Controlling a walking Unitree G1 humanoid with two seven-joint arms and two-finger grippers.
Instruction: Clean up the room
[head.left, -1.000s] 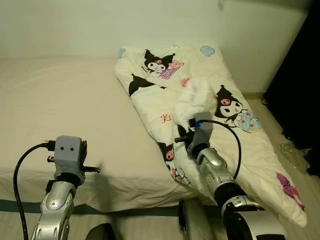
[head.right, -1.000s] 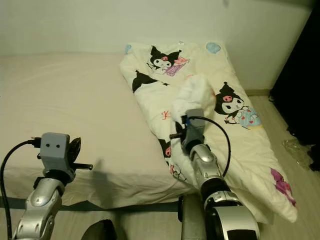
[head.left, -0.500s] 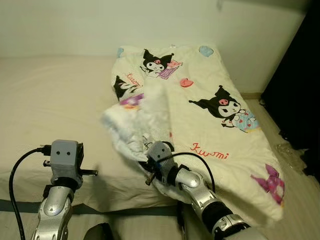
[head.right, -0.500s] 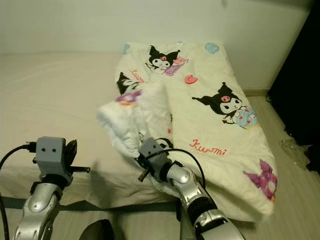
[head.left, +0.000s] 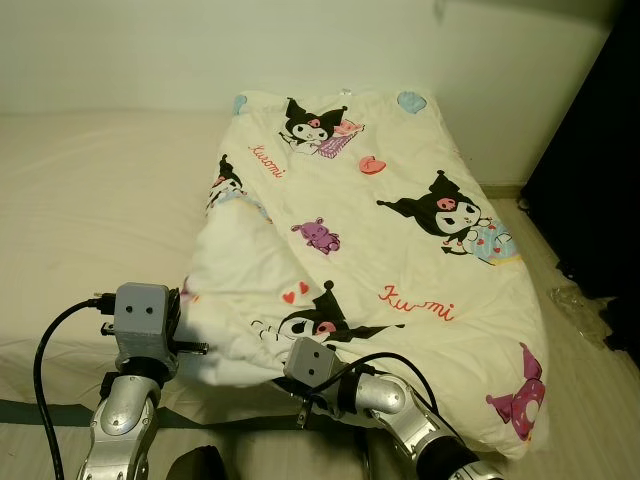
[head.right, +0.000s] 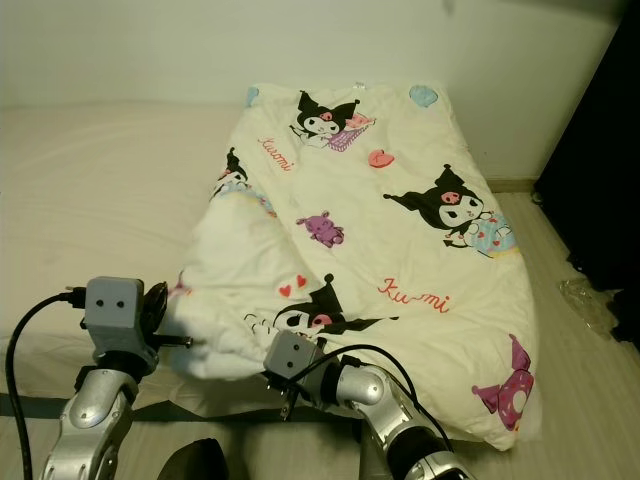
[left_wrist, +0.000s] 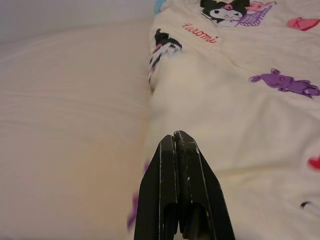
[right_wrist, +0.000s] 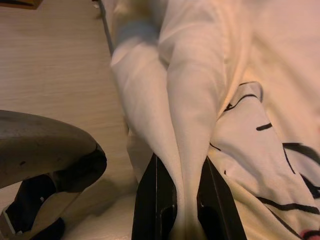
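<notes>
The cream quilted blanket printed with black-and-pink cartoon characters (head.left: 380, 230) lies spread over the right half of the pale bed (head.left: 90, 200), its near edge hanging off the foot toward the wooden floor (right_wrist: 55, 55). It looks light, soft and floppy, likely to sag and slide wherever it isn't held, so the hem or a corner is the sensible place to take it. The right gripper (right_wrist: 182, 200) is clenched on a bunched fold of that near edge; the wrist view shows the cloth pinched between its fingers, which the head views hide under the blanket. The left gripper (left_wrist: 181, 190) is pressed closed on nothing, hovering by the blanket's left edge, with bare mattress beside it.
</notes>
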